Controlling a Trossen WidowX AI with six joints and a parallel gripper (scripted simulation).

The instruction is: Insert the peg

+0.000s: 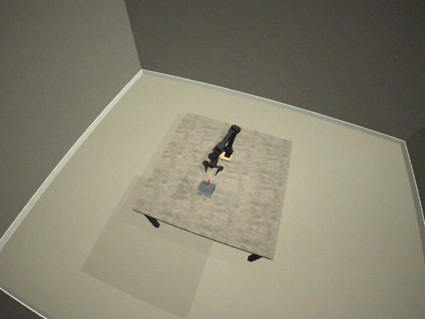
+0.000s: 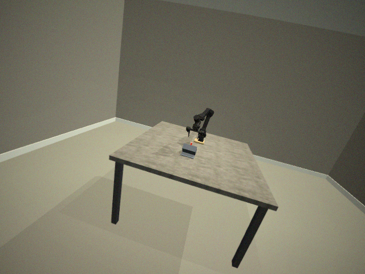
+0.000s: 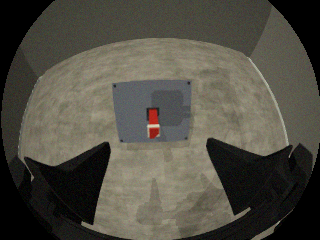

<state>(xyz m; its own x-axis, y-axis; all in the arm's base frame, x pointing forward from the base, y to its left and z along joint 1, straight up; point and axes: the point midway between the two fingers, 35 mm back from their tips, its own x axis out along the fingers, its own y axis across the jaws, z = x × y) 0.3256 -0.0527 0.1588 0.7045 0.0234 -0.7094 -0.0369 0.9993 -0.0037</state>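
The red peg (image 1: 208, 181) (image 2: 190, 144) (image 3: 153, 119) has a white band near its outer end. It stands in the dark-rimmed, square-looking hole (image 3: 148, 114) of the blue-grey sloped panel (image 1: 206, 189) (image 2: 189, 149) (image 3: 130, 100) and leans out along a slant toward the robot. Its bottom end is hidden inside the hole, so its depth cannot be seen. My gripper (image 1: 211, 173) (image 3: 158, 146) is wide open and empty. It is back from the panel on the robot's side, apart from the peg; in the wrist view the peg's outer end shows beyond the fingertips.
The table (image 1: 250, 206) (image 2: 220, 165) carries the panel and the arm. The arm's tan base plate (image 1: 226, 157) (image 2: 199, 141) lies behind the gripper. A shadow falls on the right part of the panel's face in the wrist view.
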